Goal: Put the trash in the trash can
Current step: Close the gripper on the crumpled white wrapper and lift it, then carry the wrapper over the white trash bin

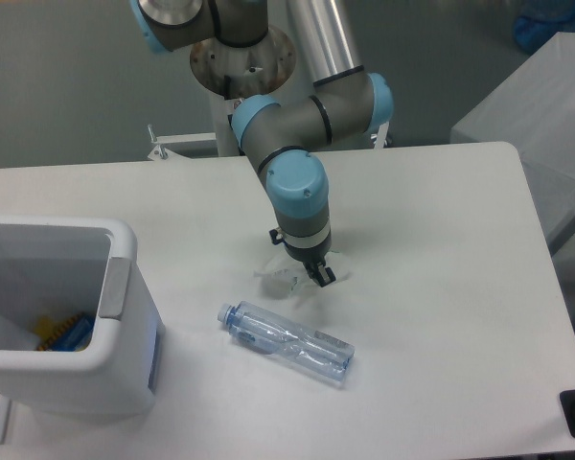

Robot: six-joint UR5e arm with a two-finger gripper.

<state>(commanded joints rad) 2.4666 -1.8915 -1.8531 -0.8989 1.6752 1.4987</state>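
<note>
My single fixed camera, raised, facing the arm's base (241,57) across the white surface (441,287), angled downward, moderately near

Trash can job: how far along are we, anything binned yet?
Neither item is binned. The gripper is down at the plastic wrapper on the table; whether it has a grip is unclear. The plastic bottle lies untouched. The trash can holds only yellow and blue objects.

The end effector (312,271) hides part of the plastic wrapper (280,279). The trash can (125,287) is cut off at the left edge.
</note>
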